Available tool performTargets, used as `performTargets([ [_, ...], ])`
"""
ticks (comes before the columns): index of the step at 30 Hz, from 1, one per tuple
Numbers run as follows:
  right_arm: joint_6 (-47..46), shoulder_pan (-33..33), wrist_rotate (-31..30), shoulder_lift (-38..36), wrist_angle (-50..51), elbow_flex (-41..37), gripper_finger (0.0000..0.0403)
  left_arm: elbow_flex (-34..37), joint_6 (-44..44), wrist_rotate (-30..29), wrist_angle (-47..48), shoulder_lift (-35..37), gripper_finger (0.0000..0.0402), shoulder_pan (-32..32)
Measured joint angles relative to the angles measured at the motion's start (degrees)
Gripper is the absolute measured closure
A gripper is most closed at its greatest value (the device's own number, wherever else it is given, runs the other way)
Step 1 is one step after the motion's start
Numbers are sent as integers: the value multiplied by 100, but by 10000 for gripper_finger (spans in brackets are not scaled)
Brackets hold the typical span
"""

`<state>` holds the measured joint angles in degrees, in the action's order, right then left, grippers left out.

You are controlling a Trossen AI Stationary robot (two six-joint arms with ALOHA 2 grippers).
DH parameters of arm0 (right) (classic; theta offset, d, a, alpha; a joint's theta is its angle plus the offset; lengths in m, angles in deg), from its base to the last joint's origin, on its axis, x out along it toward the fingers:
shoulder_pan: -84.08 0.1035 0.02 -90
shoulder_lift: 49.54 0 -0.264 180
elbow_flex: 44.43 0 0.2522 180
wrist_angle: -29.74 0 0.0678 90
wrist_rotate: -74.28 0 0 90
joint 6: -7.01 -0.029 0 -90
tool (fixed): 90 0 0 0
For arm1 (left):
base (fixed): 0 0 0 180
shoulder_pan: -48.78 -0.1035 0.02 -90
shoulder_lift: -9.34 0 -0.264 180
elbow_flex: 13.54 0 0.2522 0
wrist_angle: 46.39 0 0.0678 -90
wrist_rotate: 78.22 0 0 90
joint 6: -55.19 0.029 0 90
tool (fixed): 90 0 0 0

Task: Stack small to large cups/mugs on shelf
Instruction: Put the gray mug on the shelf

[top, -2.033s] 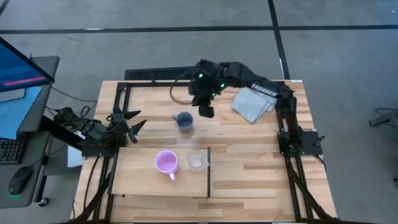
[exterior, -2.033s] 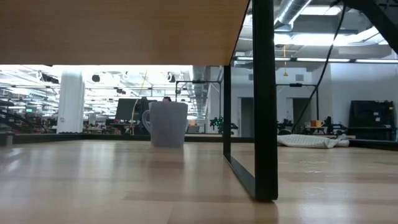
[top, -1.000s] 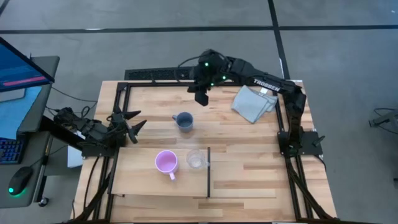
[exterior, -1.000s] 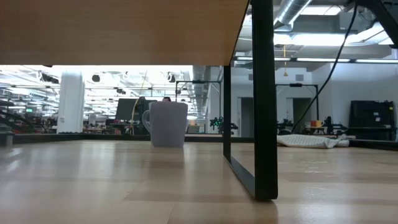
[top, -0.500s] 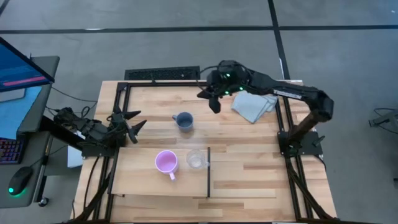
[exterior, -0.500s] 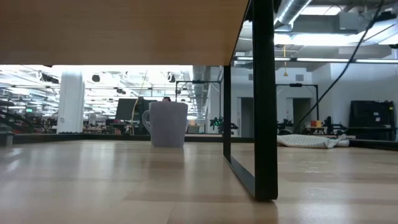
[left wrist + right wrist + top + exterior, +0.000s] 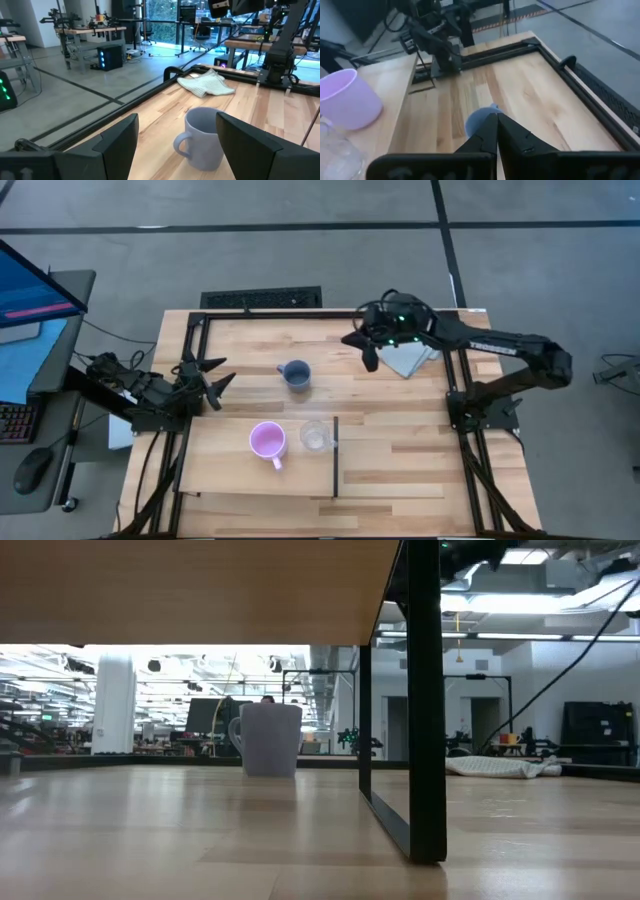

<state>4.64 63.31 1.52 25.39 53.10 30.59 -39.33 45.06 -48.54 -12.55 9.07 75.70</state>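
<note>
The blue-grey mug stands upright on its base on the striped tabletop, handle toward the left; it also shows in the low view and the left wrist view. The pink-purple mug and the clear cup stand upright side by side on the pale shelf board, left of its black strip. My right gripper is shut and empty, right of the blue-grey mug, by the grey cloth; its wrist view shows the fingers closed. My left gripper is open at the left, facing the blue-grey mug.
The shelf is a raised board on black legs; its underside spans the top of the low view. A black frame runs along the table's edges. A monitor and a keyboard stand off the table's left side.
My right gripper has swung from the far middle of the table toward the right edge and a little nearer, away from the blue-grey mug and up to the grey cloth. The mugs and the cup have stayed where they were.
</note>
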Motion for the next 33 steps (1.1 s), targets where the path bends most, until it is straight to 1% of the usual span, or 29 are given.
performTargets([
  [3,-170,0,-242,-357,-95,-435,370,0,0,0,0,2,145,0],
  [12,-576,0,-288,-1499,-911,-1836,373,0,0,-2,0,2,145,0],
  [16,-823,0,-565,-2048,-966,-2419,374,0,0,0,-2,1,145,0],
  [21,-1071,2,-599,-2692,-1159,-3102,371,0,0,-2,-2,1,145,0],
  [24,-1201,0,-624,-3081,-1357,-3442,371,0,0,-4,-2,1,145,0],
  [33,-1415,6,-865,-4088,-1358,-4146,375,0,-9,-4,-2,2,145,1],
])
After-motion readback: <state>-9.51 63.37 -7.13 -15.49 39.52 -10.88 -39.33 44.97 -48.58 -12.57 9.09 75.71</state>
